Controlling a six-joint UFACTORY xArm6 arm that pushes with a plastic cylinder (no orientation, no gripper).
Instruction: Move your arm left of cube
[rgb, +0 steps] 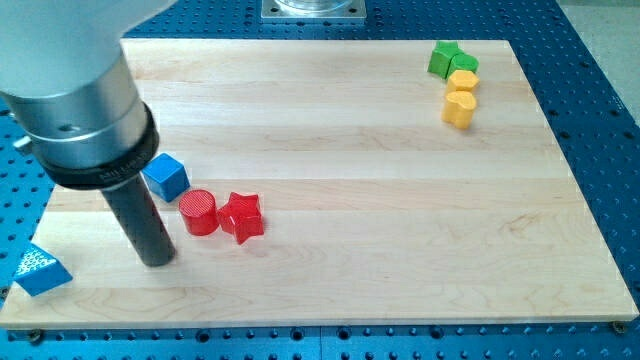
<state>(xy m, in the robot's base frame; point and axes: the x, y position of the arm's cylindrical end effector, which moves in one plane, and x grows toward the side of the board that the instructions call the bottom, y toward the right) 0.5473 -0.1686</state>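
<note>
- Resting at the board's left edge, a blue triangular block (40, 270).
- My tip (158, 262), a bare rod gripping nothing, stands just left of and below the blue cube (166, 177).
- Red cylinder (198, 212) touches red star (241, 216).
- Far right: green star (443, 57), two yellow blocks (461, 95).

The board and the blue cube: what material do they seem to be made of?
The board looks like pale wood with a smooth, matt finish: long grain lines and plank seams show. The blue cube has flat, even colour with no grain, so painted wood or plastic; I cannot tell which.
</note>
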